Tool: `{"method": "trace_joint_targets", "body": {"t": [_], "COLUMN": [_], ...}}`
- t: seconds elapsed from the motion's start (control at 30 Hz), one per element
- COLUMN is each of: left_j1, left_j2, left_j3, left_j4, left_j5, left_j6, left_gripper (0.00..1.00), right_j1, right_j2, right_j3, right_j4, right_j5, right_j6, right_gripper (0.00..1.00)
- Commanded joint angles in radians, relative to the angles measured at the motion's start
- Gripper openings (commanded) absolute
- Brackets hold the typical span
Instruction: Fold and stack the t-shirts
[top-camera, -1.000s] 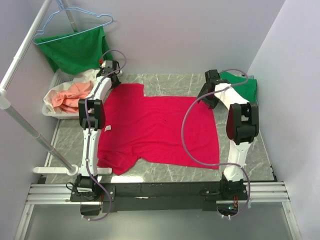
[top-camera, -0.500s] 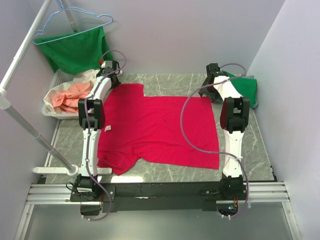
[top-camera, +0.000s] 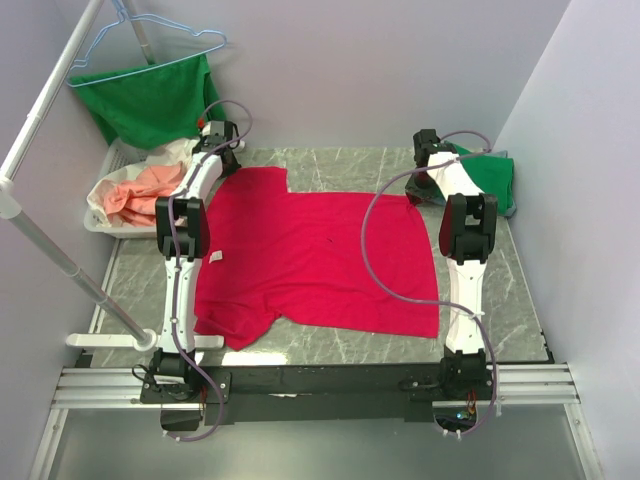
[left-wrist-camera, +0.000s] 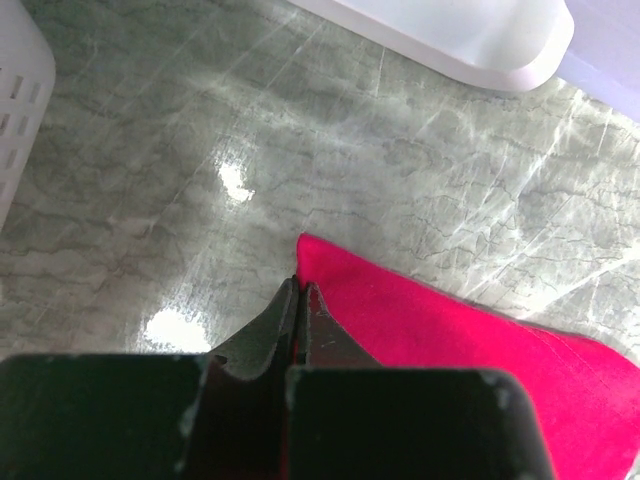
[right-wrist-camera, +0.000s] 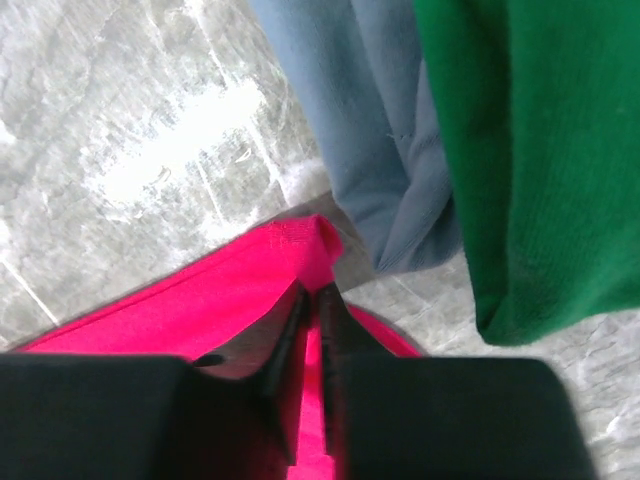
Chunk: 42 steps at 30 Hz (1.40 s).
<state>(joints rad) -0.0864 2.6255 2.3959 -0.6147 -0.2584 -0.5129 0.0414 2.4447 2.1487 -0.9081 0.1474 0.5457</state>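
The red t-shirt (top-camera: 310, 255) lies spread flat on the marble table. My left gripper (top-camera: 232, 165) is at the shirt's far left corner. In the left wrist view that gripper (left-wrist-camera: 300, 292) is shut on the corner of the red cloth (left-wrist-camera: 450, 320). At the far right corner is my right gripper (top-camera: 413, 196). Its wrist view shows it (right-wrist-camera: 313, 292) shut on a raised fold of red fabric (right-wrist-camera: 200, 300). A folded green t-shirt (top-camera: 492, 178) sits at the right rear. It (right-wrist-camera: 530, 150) rests on a grey t-shirt (right-wrist-camera: 370, 130).
A white basket (top-camera: 100, 215) with peach cloth (top-camera: 135, 195) stands at the left rear. A green cloth (top-camera: 150, 100) hangs on a blue hanger above it. A white rack pole (top-camera: 60, 255) slants across the left side. Walls close in behind and on the right.
My right arm swung toward the shirt's far right corner, and its jaws closed on the red fabric. The left arm and the shirt have not moved.
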Motion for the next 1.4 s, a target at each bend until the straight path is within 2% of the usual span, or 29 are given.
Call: {"method": "trace_joint_targets", "body": {"t": [0.0,0.13,0.4,0.67,0.9,1.13,1.37], "left_j1": [0.002,0.002,0.001,0.001,-0.001,-0.001,-0.009], "left_j2": [-0.107,-0.139,-0.2,-0.228,-0.274,-0.329,-0.389], "left_j3": [-0.009,-0.018,-0.004,-0.015,-0.034,-0.055,-0.139], "left_j4": [0.027,0.069,0.153,0.158,0.159,0.17,0.155], "left_j5": [0.005,0.004,-0.027,-0.03,-0.048,-0.067,-0.047], "left_j6": [0.004,-0.001,0.002,0.007,0.005,0.007,0.019], "left_gripper": [0.01,0.01,0.01,0.01,0.01,0.01,0.01], "right_j1": [-0.014,-0.028,-0.075,-0.092,-0.097,-0.097,-0.098], "right_j2": [-0.018,-0.056,-0.111,-0.147,-0.234,-0.242,-0.28], "right_j3": [0.01,0.022,0.039,0.056,-0.022,-0.007,-0.105], "right_j4": [-0.011,-0.002,0.035,0.06,0.129,0.118,0.149], "right_j5": [0.012,0.034,0.023,-0.02,-0.028,-0.037,-0.071], "right_j6": [0.008,0.016,0.013,-0.021,-0.027,-0.027,-0.023], "right_gripper": [0.08,0.0,0.0,0.0,0.0,0.0,0.0]}}
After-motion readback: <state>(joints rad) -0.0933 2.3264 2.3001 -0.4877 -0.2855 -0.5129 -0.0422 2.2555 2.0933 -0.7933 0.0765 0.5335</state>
